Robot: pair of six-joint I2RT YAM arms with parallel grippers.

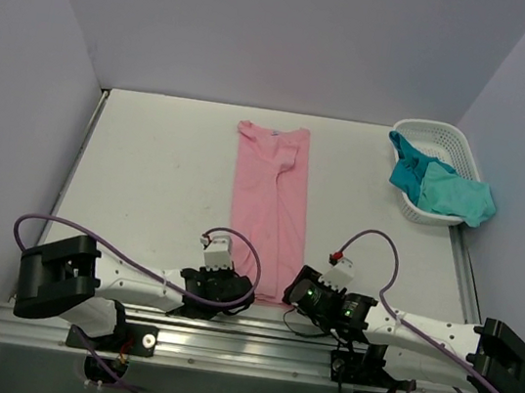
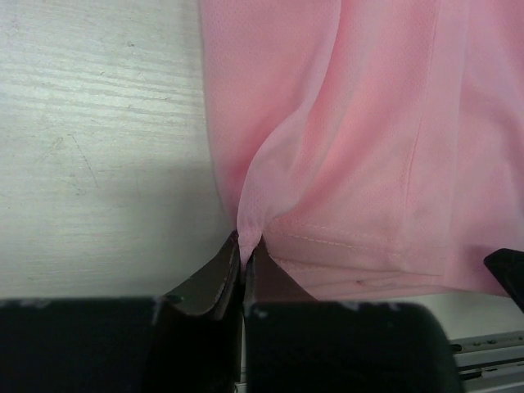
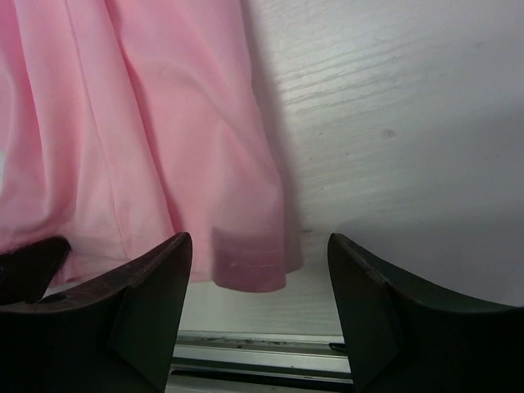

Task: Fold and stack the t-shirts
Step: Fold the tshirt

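Pinched shut, the left gripper (image 2: 243,260) holds one near hem corner of the light pink thin-fabric t-shirt (image 1: 270,198), which lies flat on the white table (image 1: 149,160). The right gripper (image 3: 260,246) straddles the other corner, jaws wide and empty. Next, likely: close it, then fold the hem away.

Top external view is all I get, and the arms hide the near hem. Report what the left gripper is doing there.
Observer: The left gripper is shut on a pinched-up fold of the pink t-shirt, at its near left corner.
Operator: Now give me the right one.
Observer: The right gripper is open. The hem's near right corner lies in its gap, unclamped.
Operator: Describe the cloth by the pinch.
Observer: A ridge rises from the pinch up into the shirt. The stitched hem beside it looks flat on the table.
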